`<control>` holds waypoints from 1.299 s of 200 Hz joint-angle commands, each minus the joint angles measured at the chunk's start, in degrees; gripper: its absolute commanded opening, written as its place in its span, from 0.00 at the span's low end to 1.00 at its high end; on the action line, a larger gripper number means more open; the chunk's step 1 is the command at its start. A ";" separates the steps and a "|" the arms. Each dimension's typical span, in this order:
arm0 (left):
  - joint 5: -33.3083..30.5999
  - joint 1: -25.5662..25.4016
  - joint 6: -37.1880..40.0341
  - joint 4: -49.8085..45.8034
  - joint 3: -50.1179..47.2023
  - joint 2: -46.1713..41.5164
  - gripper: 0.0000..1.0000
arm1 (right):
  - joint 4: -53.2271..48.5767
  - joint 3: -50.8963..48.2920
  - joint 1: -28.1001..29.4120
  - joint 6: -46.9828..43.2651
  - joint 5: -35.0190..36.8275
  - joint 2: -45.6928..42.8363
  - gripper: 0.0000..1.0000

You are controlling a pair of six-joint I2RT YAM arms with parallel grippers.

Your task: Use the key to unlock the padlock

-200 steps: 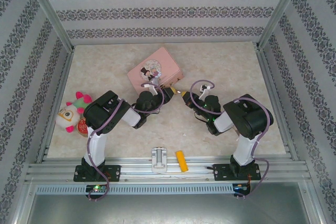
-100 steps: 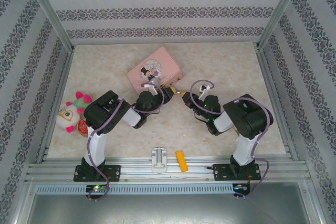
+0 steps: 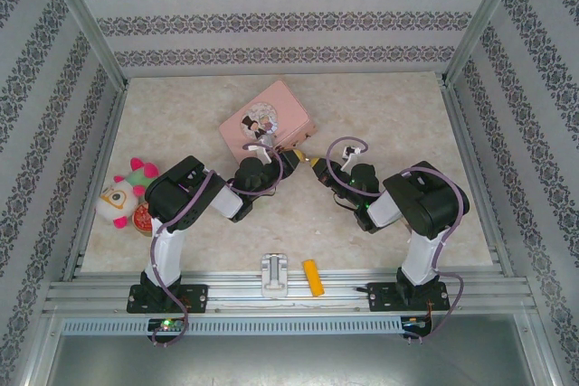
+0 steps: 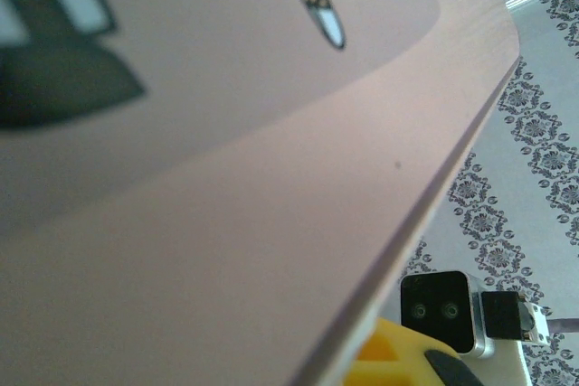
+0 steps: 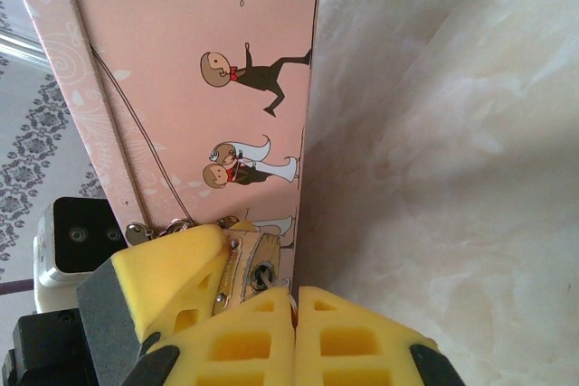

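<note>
Two claws meet at a little gold padlock (image 5: 255, 268).
The right claw (image 5: 294, 300) has its yellow fingers pressed tight together, and I cannot tell if the key is pinched between them. Its tips are just beside the padlock, and the keyhole faces them. One finger (image 5: 172, 264) of the left claw (image 3: 288, 158) touches the padlock's other side. I cannot tell if that claw squeezes it. The padlock sits against the edge of the pink tin (image 5: 181, 88), which lies on the pale table (image 5: 452, 133).

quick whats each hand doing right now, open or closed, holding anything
Left hand: closed on the padlock.
Right hand: closed; whether it pinches the key cannot be told.
</note>
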 commanded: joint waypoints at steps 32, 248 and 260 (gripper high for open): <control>9.26 -0.88 -17.82 -9.12 -1.43 4.93 0.00 | 2.36 3.33 -2.18 3.00 -9.03 1.08 0.00; 13.74 -1.05 -17.11 -17.24 0.25 3.42 0.04 | 0.40 12.36 -4.04 -1.81 -24.97 6.46 0.00; 13.57 -1.05 -17.17 -17.39 0.33 3.42 0.05 | 1.44 12.07 -4.22 -1.16 -25.06 7.10 0.00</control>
